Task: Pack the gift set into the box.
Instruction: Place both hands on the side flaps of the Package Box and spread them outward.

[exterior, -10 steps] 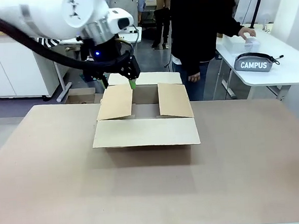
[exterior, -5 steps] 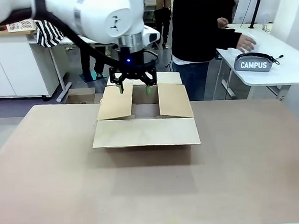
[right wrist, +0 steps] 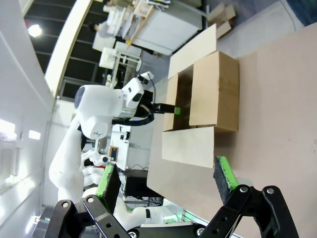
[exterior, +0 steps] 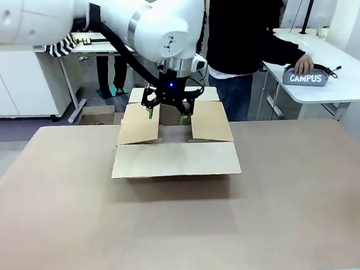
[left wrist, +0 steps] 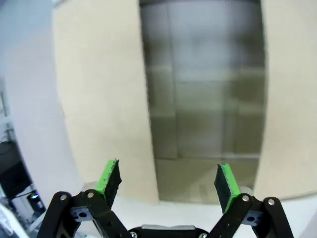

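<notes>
The box (exterior: 175, 160) is a brown cardboard carton standing at the table's far middle with its four flaps spread open. My left gripper (exterior: 165, 115) hangs open over the box's opening, one green pad above the left side flap, the other above the opening. In the left wrist view the left gripper (left wrist: 168, 178) looks straight down into the bare box (left wrist: 203, 99), nothing between the fingers. My right gripper (right wrist: 166, 181) is open and empty, held well away, and looks across the table at the box (right wrist: 213, 89) and the left gripper (right wrist: 173, 110). The gift set is out of view.
The brown table (exterior: 174, 233) is bare around the box. A person (exterior: 241, 33) stands behind the far edge, one hand (exterior: 303, 63) on a grey CAMPUS pouch (exterior: 305, 77) lying on a white side table at the right.
My left arm swung right and turned, bringing the open gripper down over the box's opening. The person's hand moved onto the grey pouch.
</notes>
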You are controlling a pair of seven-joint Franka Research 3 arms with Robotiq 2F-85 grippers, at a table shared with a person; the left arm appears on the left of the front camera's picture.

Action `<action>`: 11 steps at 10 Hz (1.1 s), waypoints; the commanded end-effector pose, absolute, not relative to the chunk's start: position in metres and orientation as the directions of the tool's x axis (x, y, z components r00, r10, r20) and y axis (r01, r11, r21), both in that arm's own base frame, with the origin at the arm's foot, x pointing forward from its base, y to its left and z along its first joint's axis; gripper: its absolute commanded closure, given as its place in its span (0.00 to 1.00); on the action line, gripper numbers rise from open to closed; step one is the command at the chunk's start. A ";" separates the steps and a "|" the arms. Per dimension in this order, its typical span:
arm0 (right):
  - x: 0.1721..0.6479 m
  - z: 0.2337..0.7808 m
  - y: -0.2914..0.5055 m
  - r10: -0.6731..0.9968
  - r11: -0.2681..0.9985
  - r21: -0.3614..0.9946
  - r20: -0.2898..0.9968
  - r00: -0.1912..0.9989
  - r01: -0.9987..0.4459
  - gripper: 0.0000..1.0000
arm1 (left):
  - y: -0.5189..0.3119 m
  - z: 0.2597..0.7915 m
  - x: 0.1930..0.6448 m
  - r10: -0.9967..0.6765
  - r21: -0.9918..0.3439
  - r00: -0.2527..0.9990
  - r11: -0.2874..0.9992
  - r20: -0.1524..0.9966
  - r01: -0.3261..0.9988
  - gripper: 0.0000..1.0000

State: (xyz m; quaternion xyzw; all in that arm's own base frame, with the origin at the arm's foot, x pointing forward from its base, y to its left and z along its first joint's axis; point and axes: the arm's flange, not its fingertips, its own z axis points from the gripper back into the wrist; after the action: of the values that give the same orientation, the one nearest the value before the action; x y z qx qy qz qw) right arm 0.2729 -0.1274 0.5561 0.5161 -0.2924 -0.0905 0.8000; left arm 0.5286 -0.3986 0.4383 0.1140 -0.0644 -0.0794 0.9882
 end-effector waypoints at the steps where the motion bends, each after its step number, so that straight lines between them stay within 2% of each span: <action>1: 0.275 0.557 -0.127 -0.443 0.438 0.878 0.398 0.804 -0.193 0.00 | -0.392 0.430 0.536 -0.204 0.375 0.968 0.917 0.146 0.137 0.00; 6: 0.275 0.557 -0.127 -0.443 0.438 0.878 0.398 0.804 -0.193 0.00 | -0.382 0.402 0.537 -0.168 0.498 0.978 0.863 0.127 0.084 0.00; 11: 0.275 0.557 -0.127 -0.443 0.438 0.878 0.398 0.804 -0.193 0.00 | -0.374 0.421 0.529 -0.149 0.545 0.972 0.838 0.180 0.027 0.00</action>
State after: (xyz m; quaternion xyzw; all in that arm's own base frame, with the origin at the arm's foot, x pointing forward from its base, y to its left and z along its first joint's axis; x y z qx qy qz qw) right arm 0.2730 -0.1275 0.5563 0.5165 -0.2924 -0.0903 0.7997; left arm 0.5351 -0.3795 0.4111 0.2630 -0.0888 -0.0628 0.9586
